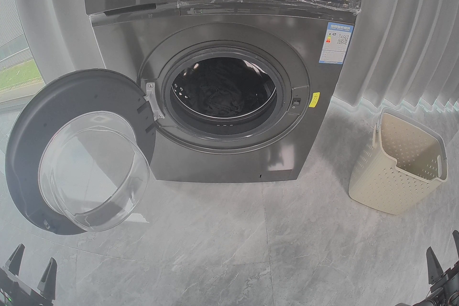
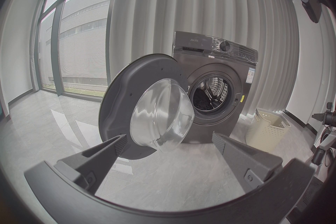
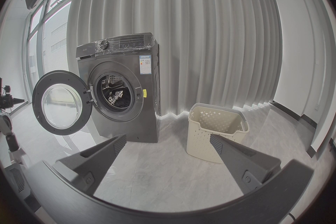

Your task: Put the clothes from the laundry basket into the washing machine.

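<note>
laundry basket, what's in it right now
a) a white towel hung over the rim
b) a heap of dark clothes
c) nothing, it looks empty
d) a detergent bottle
C: the laundry basket shows only its bare perforated inside in the head and right wrist views, while dark clothes already lie in the drum of the washing machine.
</note>
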Tool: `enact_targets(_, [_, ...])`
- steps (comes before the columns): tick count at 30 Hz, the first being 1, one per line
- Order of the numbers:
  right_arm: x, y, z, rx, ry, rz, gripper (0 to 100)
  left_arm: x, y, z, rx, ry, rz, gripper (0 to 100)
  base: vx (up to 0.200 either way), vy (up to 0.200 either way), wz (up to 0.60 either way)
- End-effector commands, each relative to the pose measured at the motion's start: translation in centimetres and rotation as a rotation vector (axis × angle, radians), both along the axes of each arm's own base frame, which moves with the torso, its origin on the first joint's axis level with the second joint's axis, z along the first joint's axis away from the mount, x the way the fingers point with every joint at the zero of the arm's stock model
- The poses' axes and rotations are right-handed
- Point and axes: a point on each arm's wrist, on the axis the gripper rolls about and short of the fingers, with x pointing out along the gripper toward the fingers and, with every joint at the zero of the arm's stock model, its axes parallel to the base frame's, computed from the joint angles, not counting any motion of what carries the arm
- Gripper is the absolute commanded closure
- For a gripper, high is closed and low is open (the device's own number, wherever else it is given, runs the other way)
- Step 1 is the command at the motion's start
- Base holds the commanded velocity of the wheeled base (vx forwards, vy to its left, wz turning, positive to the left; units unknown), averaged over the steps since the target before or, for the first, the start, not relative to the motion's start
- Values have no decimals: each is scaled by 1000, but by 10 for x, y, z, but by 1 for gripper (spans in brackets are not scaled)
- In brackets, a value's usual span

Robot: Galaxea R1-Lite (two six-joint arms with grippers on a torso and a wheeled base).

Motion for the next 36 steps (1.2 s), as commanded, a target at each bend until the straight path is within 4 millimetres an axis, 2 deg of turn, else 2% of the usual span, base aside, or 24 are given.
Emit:
enact_targets(1, [2,0,-5,0,21,0,0,1,0,-5,2,20,1,0,-200,0,0])
enact_targets(3, [2,0,-5,0,21,0,0,1,0,-5,4,20,0,0,-200,0,0])
enact_targets(36, [2,0,-5,0,21,0,0,1,0,-5,1,22,-1,0,0,0,0])
